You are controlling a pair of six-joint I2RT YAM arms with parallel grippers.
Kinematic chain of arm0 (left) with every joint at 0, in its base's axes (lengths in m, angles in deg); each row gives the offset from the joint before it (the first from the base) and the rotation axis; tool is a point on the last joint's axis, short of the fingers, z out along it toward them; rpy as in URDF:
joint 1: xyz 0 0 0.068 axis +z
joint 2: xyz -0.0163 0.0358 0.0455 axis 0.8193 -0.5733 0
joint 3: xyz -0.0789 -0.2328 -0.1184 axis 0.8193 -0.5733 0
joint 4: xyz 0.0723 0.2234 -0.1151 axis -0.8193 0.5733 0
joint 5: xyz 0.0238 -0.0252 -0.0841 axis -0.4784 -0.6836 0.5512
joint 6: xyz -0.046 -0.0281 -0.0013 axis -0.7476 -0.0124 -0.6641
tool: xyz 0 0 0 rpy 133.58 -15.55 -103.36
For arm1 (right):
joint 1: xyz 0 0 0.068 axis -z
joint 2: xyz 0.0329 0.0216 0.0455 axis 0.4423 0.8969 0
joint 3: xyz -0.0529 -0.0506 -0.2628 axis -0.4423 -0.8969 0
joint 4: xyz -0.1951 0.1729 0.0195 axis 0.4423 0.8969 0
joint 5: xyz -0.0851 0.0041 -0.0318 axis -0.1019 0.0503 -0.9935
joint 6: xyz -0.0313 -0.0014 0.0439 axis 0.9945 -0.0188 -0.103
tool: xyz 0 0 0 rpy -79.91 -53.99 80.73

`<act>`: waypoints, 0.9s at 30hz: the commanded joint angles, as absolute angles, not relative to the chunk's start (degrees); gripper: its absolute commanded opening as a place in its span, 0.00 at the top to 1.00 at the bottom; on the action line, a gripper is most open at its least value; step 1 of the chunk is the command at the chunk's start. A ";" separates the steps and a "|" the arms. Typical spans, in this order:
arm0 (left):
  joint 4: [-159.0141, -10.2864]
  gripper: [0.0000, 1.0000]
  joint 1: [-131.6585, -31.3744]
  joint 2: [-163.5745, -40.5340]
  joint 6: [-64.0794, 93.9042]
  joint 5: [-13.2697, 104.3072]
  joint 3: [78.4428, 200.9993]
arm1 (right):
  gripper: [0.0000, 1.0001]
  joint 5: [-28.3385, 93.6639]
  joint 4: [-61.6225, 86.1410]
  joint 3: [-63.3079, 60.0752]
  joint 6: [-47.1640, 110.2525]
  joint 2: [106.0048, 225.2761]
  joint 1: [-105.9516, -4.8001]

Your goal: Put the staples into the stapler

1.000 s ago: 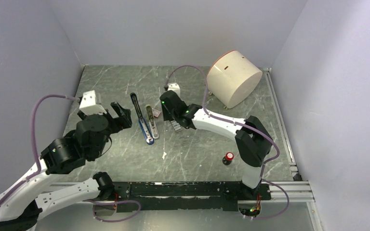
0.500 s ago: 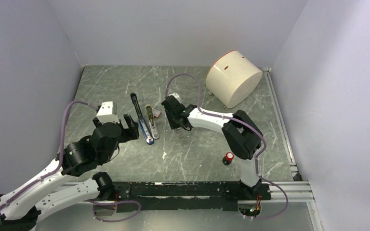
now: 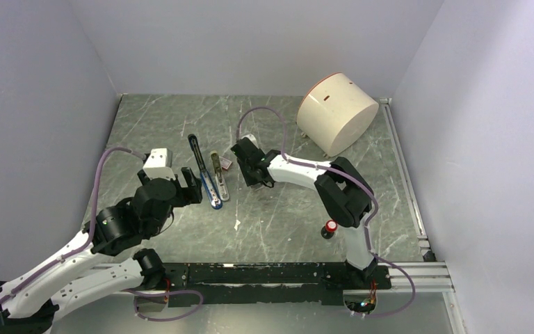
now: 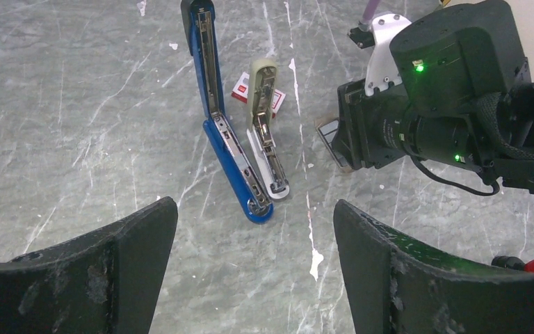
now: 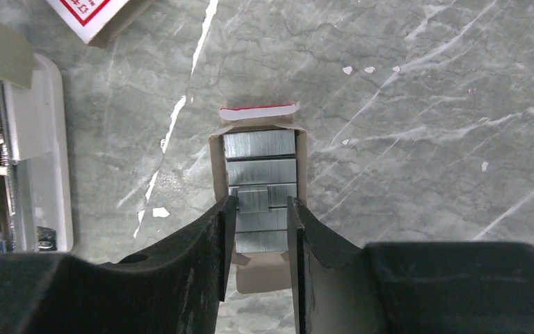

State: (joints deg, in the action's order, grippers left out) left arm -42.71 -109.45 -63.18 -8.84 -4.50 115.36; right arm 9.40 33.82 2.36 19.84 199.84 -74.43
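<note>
Left end effector [image 4: 254, 212] advanced—released—near stapler [image 4: 224, 164]; right one [image 5: 261, 203] straddles staples [image 5: 259, 145], grip unclear.

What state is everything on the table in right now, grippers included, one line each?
blue stapler: hinged wide open, lying flat, channel exposed
beige stapler: hinged open, beside it
staple tray: open, staple strips inside
box sleeve: off the tray, beside the beige stapler
left gripper: open, empty
right gripper: jaws narrowly open, straddling a loose strip in the tray
cream tub: tipped on its side
</note>
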 commanded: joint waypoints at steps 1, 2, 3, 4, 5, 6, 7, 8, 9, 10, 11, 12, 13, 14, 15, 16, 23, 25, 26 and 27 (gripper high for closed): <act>-44.06 0.13 -109.67 -62.74 -8.48 -5.01 115.63 | 0.64 10.09 33.48 3.73 21.16 201.61 -73.75; -44.01 0.13 -109.69 -62.70 -8.56 -5.09 115.63 | 0.65 10.16 33.54 3.84 21.09 201.81 -73.72; -43.83 0.13 -109.70 -62.82 -8.64 -5.29 115.63 | 0.65 10.29 33.55 3.87 21.05 202.03 -73.63; -43.68 0.12 -109.69 -62.83 -8.80 -5.43 115.70 | 0.66 10.46 33.45 3.83 21.07 202.12 -73.53; -43.50 0.13 -109.63 -62.92 -8.91 -5.52 115.79 | 0.67 10.62 33.39 3.75 21.00 202.15 -73.53; -43.43 0.13 -109.68 -63.02 -8.89 -5.54 115.80 | 0.68 10.81 33.28 3.64 20.91 202.23 -73.42; -43.32 0.12 -109.72 -63.03 -8.92 -5.61 115.88 | 0.69 11.05 33.20 3.57 20.80 202.24 -73.44; -43.22 0.12 -109.73 -63.12 -8.97 -5.67 115.89 | 0.71 11.23 33.26 3.59 20.71 202.39 -73.45; -43.18 0.12 -109.69 -63.12 -8.96 -5.74 115.89 | 0.71 11.42 33.43 3.73 20.61 202.46 -73.45; -43.17 0.12 -109.67 -63.28 -8.96 -5.77 115.89 | 0.72 11.60 33.58 3.78 20.51 202.50 -73.45; -43.17 0.12 -109.68 -63.30 -8.99 -5.73 115.87 | 0.74 11.79 33.56 3.71 20.37 202.43 -73.38; -43.17 0.12 -109.71 -63.30 -8.96 -5.77 115.89 | 0.76 11.90 33.57 3.58 20.32 202.29 -73.38; -43.09 0.12 -109.69 -63.28 -9.12 -5.85 115.89 | 0.77 12.04 33.55 3.41 20.24 202.06 -73.36; -42.82 0.12 -109.69 -63.27 -9.29 -5.97 115.94 | 0.78 12.02 33.36 3.19 20.06 201.77 -73.36; -42.60 0.12 -109.64 -63.32 -9.43 -6.13 115.97 | 0.78 11.99 33.26 2.99 19.93 201.34 -73.36; -42.50 0.12 -109.72 -63.30 -9.44 -6.16 115.98 | 0.79 11.87 33.28 2.85 19.96 200.93 -73.36; -42.42 0.12 -109.66 -63.28 -9.76 -6.25 115.98 | 0.80 11.96 32.53 1.35 19.99 196.64 -73.31; -42.54 0.11 -109.71 -63.38 -9.70 -6.25 115.89 | 0.80 12.31 32.85 0.97 19.99 195.09 -73.36; -42.49 0.11 -109.69 -63.44 -9.72 -6.31 115.89 | 0.80 12.67 33.11 0.71 19.99 194.36 -73.40; -42.41 0.12 -109.72 -63.59 -9.73 -6.38 115.97 | 0.80 13.31 33.25 0.30 20.01 193.73 -73.44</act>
